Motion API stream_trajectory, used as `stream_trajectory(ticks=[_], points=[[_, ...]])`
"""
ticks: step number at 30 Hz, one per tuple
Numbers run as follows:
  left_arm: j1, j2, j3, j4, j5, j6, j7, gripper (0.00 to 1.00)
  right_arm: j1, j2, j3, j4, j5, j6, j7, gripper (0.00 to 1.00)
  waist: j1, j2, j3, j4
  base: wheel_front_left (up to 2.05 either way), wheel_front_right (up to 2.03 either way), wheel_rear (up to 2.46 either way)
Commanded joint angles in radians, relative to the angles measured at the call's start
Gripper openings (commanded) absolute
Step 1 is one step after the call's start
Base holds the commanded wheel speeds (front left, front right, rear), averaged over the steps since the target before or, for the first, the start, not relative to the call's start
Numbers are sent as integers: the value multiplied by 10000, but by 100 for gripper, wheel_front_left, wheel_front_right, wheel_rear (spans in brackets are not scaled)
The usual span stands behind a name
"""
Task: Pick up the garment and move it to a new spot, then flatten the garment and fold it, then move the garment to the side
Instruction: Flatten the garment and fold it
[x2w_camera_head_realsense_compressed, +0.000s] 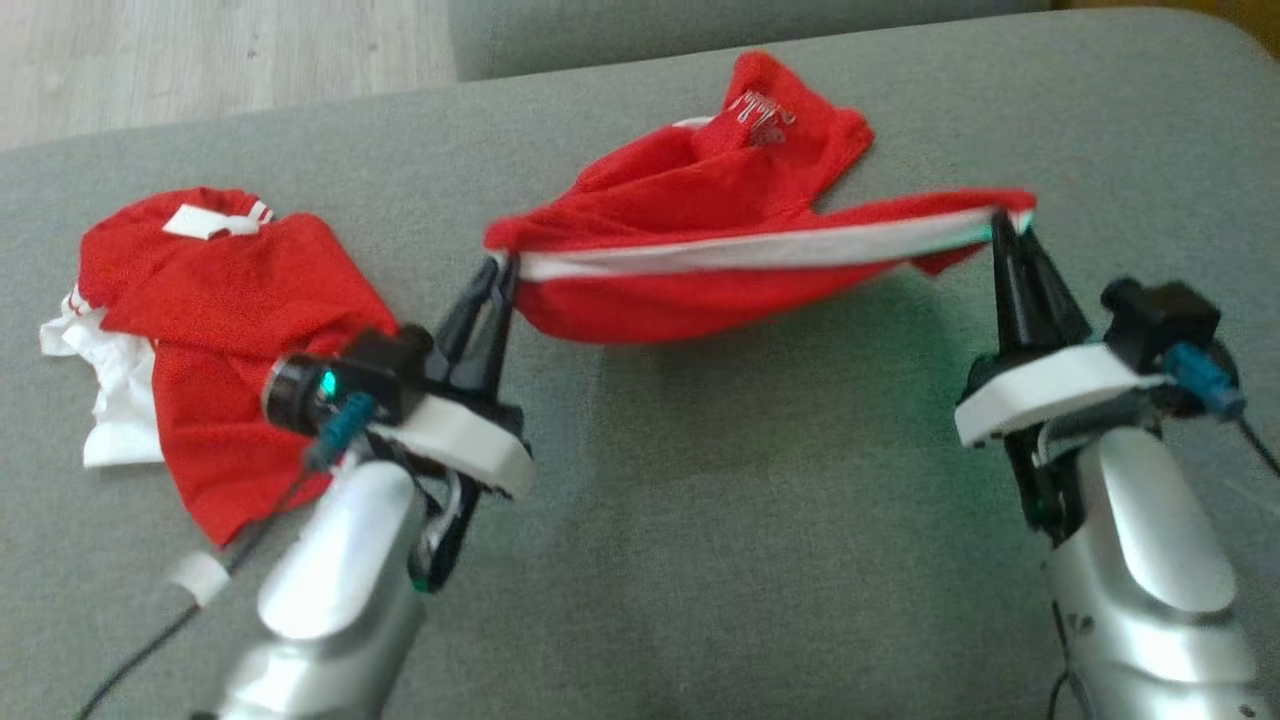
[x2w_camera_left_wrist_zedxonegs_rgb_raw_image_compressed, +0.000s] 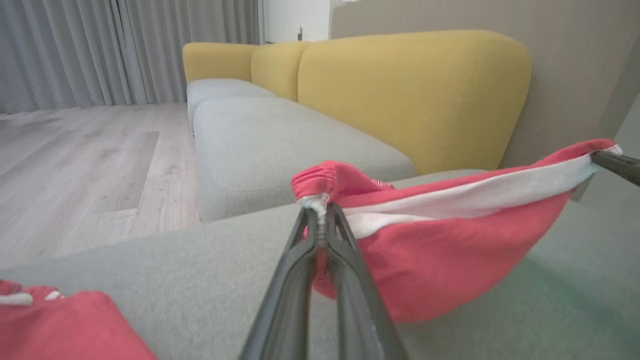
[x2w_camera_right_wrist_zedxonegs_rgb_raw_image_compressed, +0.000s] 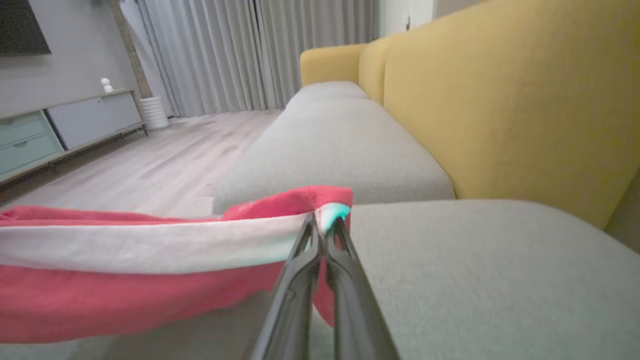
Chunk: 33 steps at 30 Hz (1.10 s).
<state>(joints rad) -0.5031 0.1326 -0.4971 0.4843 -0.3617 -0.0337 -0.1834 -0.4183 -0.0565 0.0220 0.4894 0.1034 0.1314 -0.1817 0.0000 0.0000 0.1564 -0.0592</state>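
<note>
Garment (x2w_camera_head_realsense_compressed: 700, 300) of red, mesh-like cloth, slung between two robot grippers above a grey cushion. Nearest the camera, two pale silver forearms (x2w_camera_head_realsense_compressed: 340, 560) rise from the bottom edge. The left gripper (x2w_camera_head_realsense_compressed: 503, 262) has its long dark fingers clenched on one end of a white band (x2w_camera_head_realsense_compressed: 760, 250) along the cloth's edge. The right gripper (x2w_camera_head_realsense_compressed: 1003, 222) is clamped on the other end, so the band runs nearly taut between them. The red body sags below in a soft pouch, casting a shadow on the grey cushion (x2w_camera_head_realsense_compressed: 720, 540), a broad, flat seat in woven fabric. A bunched part with small white lettering humps up behind; whether it touches the cushion cannot be told. The cloth looks thin, limp and finely perforated, apt to slip and crumple. This appears to be the carrying step. To do it well, both arms should probably travel together at matching height, with the band stretched but not strained, then lay the far bunch down first so the cloth spreads flat rather than tucking under itself. To the left a second garment (x2w_camera_head_realsense_compressed: 240, 330), red and white, lies crumpled on the same cushion. Farther off are a yellow sofa back (x2w_camera_left_wrist_zedxonegs_rgb_raw_image_compressed: 415, 95), a pale wooden floor (x2w_camera_left_wrist_zedxonegs_rgb_raw_image_compressed: 85, 165) and grey curtains (x2w_camera_left_wrist_zedxonegs_rgb_raw_image_compressed: 125, 50).
</note>
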Motion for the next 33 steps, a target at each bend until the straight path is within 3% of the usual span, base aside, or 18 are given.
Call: stream_trajectory(ticks=[1, 9, 19, 27, 33], points=[[-719, 325, 482, -454, -66, 73, 64, 0, -282, -103, 331, -668, 55, -7, 145, 0, 0, 0, -102, -65, 0, 0, 0], [-1888, 733, 980, -1126, -318, 145, 694, 0, -972, -735, 974, -2948, 456, -7, 1412, 0, 0, 0, -581, -217, 0, 0, 0], [-2947, 815, 1339, -1654, -313, 468, 561, 0, -2239, -1354, 1537, -3606, 615, -7, 1948, 0, 0, 0, -1294, -259, 0, 0, 0], [-2284, 948, 1109, -2168, -334, 525, 839, 0, -1796, -1870, 1850, -3783, 826, -7, 2399, 0, 0, 0, -1624, -234, 0, 0, 0], [-1008, 1389, 1032, -3806, -380, 812, 1369, 0, -682, -2319, 1469, -5037, 1054, -7, 3106, 0, 0, 0, -1771, -238, 0, 0, 0]])
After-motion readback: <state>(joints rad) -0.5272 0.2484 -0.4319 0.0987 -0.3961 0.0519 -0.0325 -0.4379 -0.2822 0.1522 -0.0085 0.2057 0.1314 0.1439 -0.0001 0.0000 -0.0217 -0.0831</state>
